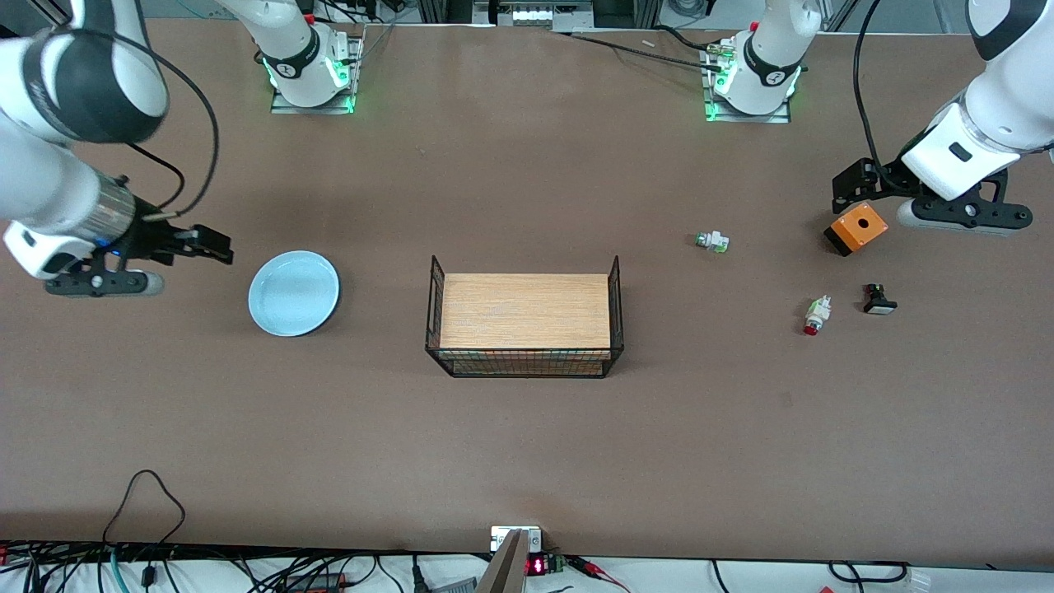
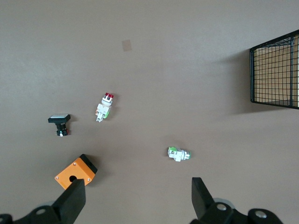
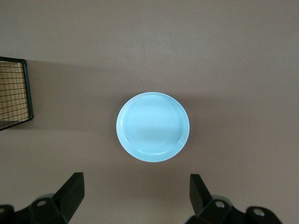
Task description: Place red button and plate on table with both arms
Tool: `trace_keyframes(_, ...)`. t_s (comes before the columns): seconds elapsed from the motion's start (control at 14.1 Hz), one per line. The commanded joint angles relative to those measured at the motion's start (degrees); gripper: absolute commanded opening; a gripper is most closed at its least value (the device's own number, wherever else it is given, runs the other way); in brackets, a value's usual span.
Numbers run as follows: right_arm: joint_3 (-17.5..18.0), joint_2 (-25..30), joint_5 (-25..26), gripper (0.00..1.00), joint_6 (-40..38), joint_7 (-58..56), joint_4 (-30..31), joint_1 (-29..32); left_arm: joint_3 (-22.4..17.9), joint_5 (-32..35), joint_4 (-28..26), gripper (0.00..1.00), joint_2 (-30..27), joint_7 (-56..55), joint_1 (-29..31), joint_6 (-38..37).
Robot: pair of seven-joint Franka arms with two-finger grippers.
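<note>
The pale-blue plate (image 1: 293, 293) lies flat on the brown table (image 1: 527, 445) toward the right arm's end; it also shows in the right wrist view (image 3: 153, 127). My right gripper (image 1: 214, 245) hangs open and empty beside the plate (image 3: 135, 191). The red button (image 1: 816, 315) lies on its side on the table toward the left arm's end, red cap nearer the front camera; it also shows in the left wrist view (image 2: 104, 107). My left gripper (image 1: 852, 183) is open and empty over the table next to an orange box (image 2: 138, 196).
A wood-bottomed black wire basket (image 1: 524, 324) stands mid-table. An orange box (image 1: 856, 228), a black part with a white cap (image 1: 879, 300) and a green-tipped white part (image 1: 712, 241) lie around the red button.
</note>
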State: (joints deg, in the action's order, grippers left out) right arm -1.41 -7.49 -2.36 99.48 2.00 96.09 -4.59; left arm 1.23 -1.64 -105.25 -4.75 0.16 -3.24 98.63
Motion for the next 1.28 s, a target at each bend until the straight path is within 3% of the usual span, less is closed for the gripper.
trace_keyframes(0.0, -0.3, -0.6, 3.9, 1.00, -5.4, 0.3, -6.9, 0.1, -0.1, -0.3, 1.7, 1.00, 0.8, -0.5, -0.3, -1.4)
trace_keyframes(0.14, -0.4, -0.8, 6.0, 1.00, -7.5, -0.3, -10.2, 0.8, -0.1, -0.3, 1.8, 1.00, 0.8, -0.6, -0.3, -1.4)
trace_keyframes(0.36, -3.0, 0.4, 5.0, 1.00, -10.2, -2.3, -9.1, 2.2, -0.1, -0.3, 1.8, 1.00, 0.8, -0.5, -0.3, -1.4)
trace_keyframes(0.64, -3.2, 8.5, 4.3, 1.00, -1.9, -3.3, 3.8, 2.9, -0.1, -0.3, 1.8, 1.00, 0.8, -0.6, -0.3, -1.4)
trace_keyframes(1.21, -2.7, 8.5, 4.5, 1.00, -5.3, -3.5, 1.5, 2.7, -0.1, -0.3, 1.8, 1.00, 0.8, -0.5, -0.3, -1.4)
